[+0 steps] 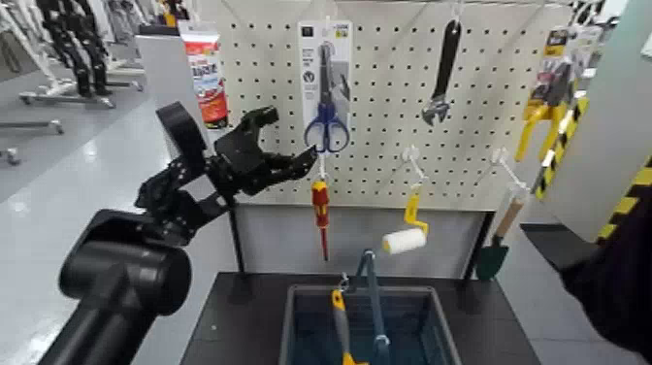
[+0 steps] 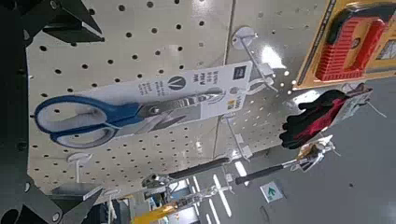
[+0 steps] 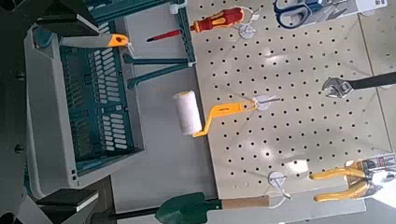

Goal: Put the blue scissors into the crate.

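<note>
blue scissors (image 1: pixel 327 132) hang on their white card (image 1: pixel 309 58) from a hook (image 1: pixel 328 19) of the board, above the crate (image 1: pixel 447 335). the left gripper (image 1: pixel 294 136) stands wide open beside the handles and holds nothing. if it closes too early, i think it may pinch only the card's edge, and the card could bend or slip away. a straight downward pull might tear the card, because the hook keeps its top. the red screwdriver (image 1: pixel 320 199) hangs just below, so a low finger could knock it. later, the raised crate handle (image 1: pixel 373 291) may catch the card. the scissors are at the open side of the gripper, toward the robot's right. the right arm (image 1: pixel 621 282) waits at the right side.
</note>
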